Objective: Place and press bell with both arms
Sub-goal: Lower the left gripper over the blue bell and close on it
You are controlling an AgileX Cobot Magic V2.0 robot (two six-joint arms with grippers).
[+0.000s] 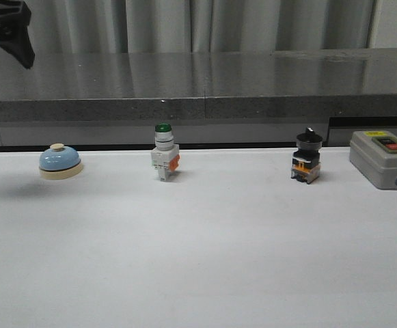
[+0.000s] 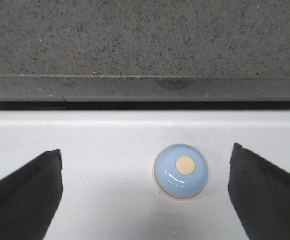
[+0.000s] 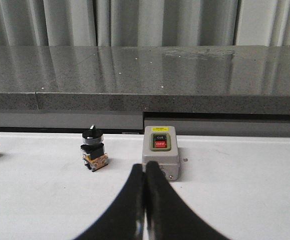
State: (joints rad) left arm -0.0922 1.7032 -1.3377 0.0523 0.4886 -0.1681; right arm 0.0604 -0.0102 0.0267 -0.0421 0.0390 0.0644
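We are hovering our left gripper (image 2: 145, 200), jaws spread wide, above the untouched bell (image 1: 60, 162), left of the green-capped switch (image 1: 165, 152), while our right gripper (image 3: 145, 200) is waiting pinched together, everything undone

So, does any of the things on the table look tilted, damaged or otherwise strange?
Nothing stands out. The bell, green-capped switch, black-knobbed switch and grey on/off box all stand upright in a row, apart.

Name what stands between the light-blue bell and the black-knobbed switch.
Only the green-capped grey push-button switch, between bell and black-knobbed switch, front view.
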